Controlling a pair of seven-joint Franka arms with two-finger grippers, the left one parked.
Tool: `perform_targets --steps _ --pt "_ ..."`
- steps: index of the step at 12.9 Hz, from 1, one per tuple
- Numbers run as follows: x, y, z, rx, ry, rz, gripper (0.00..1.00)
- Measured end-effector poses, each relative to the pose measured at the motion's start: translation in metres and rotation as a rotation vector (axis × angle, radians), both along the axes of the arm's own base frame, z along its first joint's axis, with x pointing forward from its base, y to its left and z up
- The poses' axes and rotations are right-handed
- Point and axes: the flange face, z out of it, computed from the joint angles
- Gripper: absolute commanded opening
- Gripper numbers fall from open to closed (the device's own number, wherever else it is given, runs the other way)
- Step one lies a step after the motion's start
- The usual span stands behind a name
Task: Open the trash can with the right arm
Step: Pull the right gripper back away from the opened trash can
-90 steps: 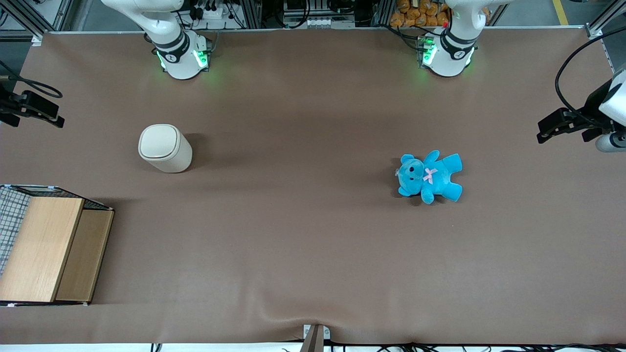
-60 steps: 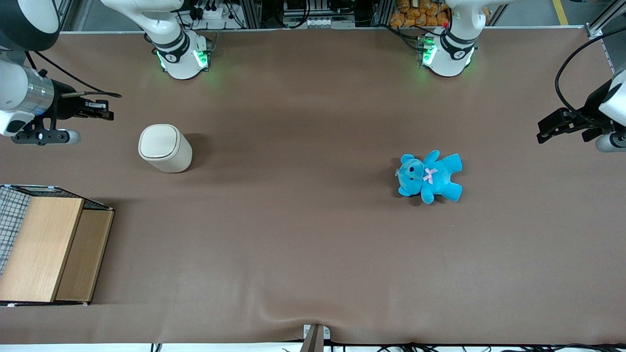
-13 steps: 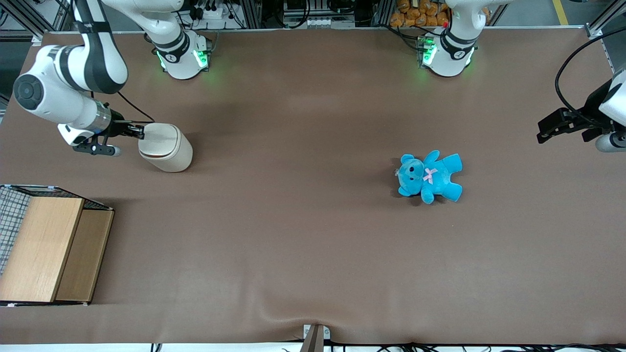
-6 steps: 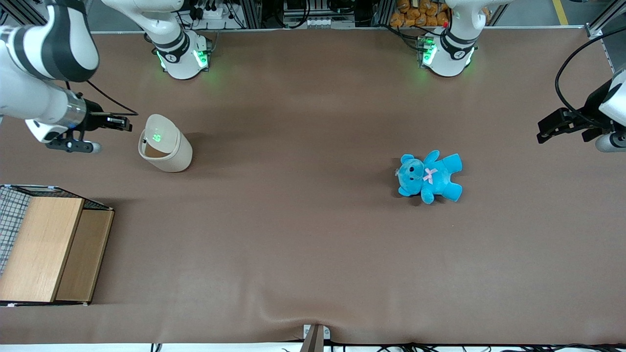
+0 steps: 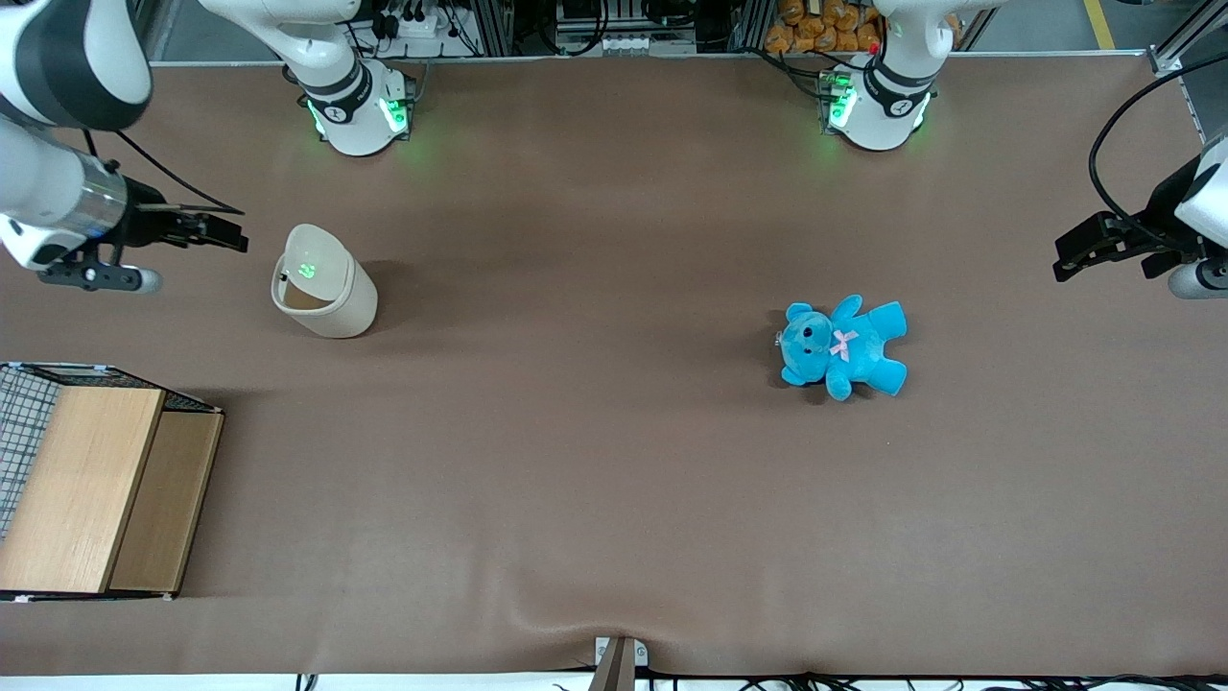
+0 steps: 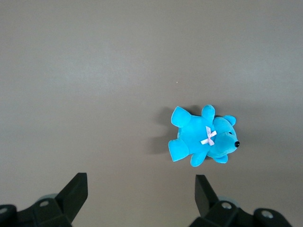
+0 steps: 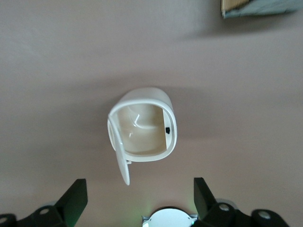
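Observation:
The cream-white trash can (image 5: 331,305) stands upright on the brown table, its flip lid (image 5: 310,261) raised and its inside showing. The right arm's black gripper (image 5: 226,233) hangs beside the can, toward the working arm's end of the table, a short gap away and touching nothing. In the right wrist view the gripper (image 7: 140,201) is open and empty, its fingers wide apart, above the open can (image 7: 142,130) with the lid (image 7: 121,161) standing on edge.
A blue teddy (image 5: 842,345) lies toward the parked arm's end of the table and shows in the left wrist view (image 6: 203,137). A wooden box (image 5: 96,489) with a wire grid sits nearer the front camera than the can. The right arm's base (image 5: 355,106) is out of the front view.
One second ago the gripper was close beside the raised lid's edge. The lid has since stayed up, and the gripper has drawn back away from the can.

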Motion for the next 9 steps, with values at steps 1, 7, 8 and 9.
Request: perform_targets --steps 1,7,8,9 --pt "0.004 0.005 0.019 -0.002 -0.023 0.012 1.00" --pt "0.023 0.012 0.097 -0.006 -0.078 0.036 1.00" --pt "0.026 0.008 0.107 -0.009 -0.101 0.029 1.00" --pt "0.028 0.002 0.117 -0.015 -0.125 0.018 1.00"
